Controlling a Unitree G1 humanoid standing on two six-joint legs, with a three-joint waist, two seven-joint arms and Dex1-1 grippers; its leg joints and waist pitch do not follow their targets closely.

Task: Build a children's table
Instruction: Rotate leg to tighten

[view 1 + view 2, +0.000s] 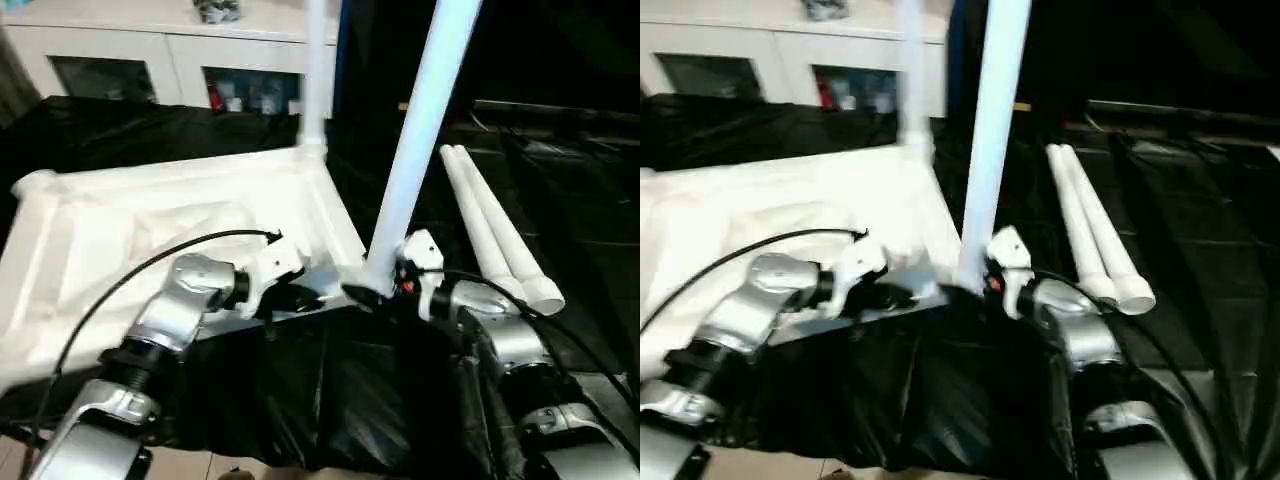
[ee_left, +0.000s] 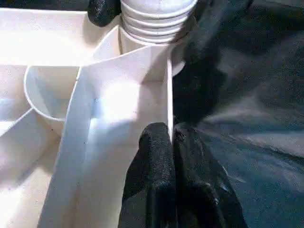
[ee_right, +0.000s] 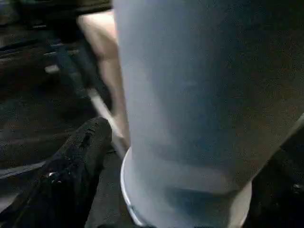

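Observation:
The children's table top (image 1: 100, 230) lies upside down on the black cloth. One white leg (image 1: 317, 70) stands in its far right corner socket. A second leg (image 1: 415, 140) stands tilted in the near right corner socket, its ribbed end (image 2: 156, 19) seated there. My left gripper (image 2: 172, 142) is shut on the thin rim wall (image 2: 169, 95) just beside that socket. My right gripper (image 1: 375, 295) is at the foot of the near leg (image 3: 190, 95), jaws open on either side of it, and one finger (image 3: 80, 156) stands a little off its surface.
Two loose white legs (image 1: 495, 230) lie side by side on the black-covered work table (image 1: 330, 400), beyond my right arm. A white cabinet (image 1: 150, 40) stands behind the table. A black cable (image 1: 130, 275) loops over my left forearm.

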